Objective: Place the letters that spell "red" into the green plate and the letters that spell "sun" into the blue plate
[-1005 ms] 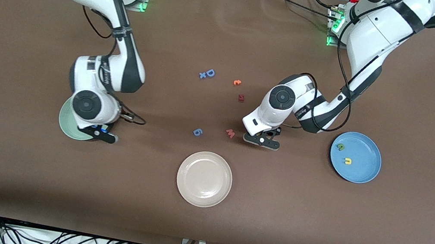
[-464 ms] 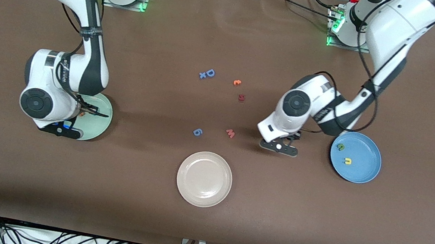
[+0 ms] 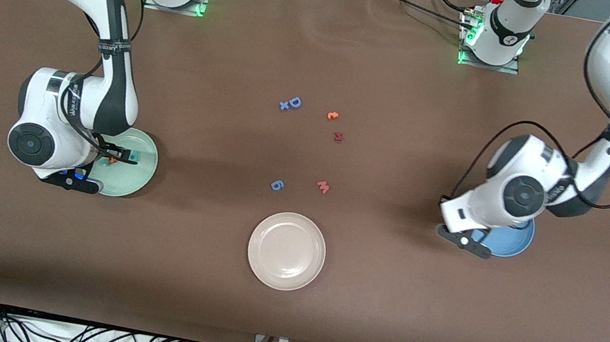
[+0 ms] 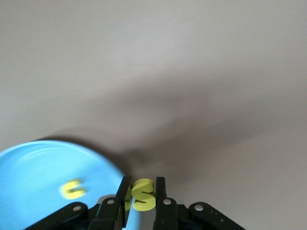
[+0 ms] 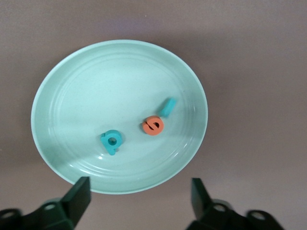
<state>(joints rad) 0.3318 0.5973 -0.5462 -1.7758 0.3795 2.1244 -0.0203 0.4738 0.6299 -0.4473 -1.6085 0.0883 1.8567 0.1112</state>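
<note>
In the right wrist view the green plate (image 5: pixel 72 96) holds a teal "d" (image 5: pixel 112 141), an orange "e" (image 5: pixel 153 125) and a teal "r" (image 5: pixel 168 107). My right gripper (image 5: pixel 139 201) hangs open above that plate's rim with nothing between its fingers. In the front view the right hand covers part of the green plate (image 3: pixel 141 168). My left gripper (image 4: pixel 142 195) is shut on a yellow "s" (image 4: pixel 144 194), right at the rim of the blue plate (image 4: pixel 38 167). A yellow letter (image 4: pixel 73 188) lies blurred in it. The left hand hides most of the blue plate (image 3: pixel 514 244).
A cream-white plate (image 3: pixel 286 250) sits nearest the front camera, mid-table. Loose letters lie in the middle: a blue capital "D" (image 3: pixel 293 103), a small orange one (image 3: pixel 333 115), a dark red one (image 3: pixel 338 136), a pink-red "w" (image 3: pixel 323 187) and a blue one (image 3: pixel 277 185).
My left arm has carried the yellow "s" from beside the "w" to the blue plate's rim. My right gripper has opened over the green plate, where a teal letter now lies beside the orange one.
</note>
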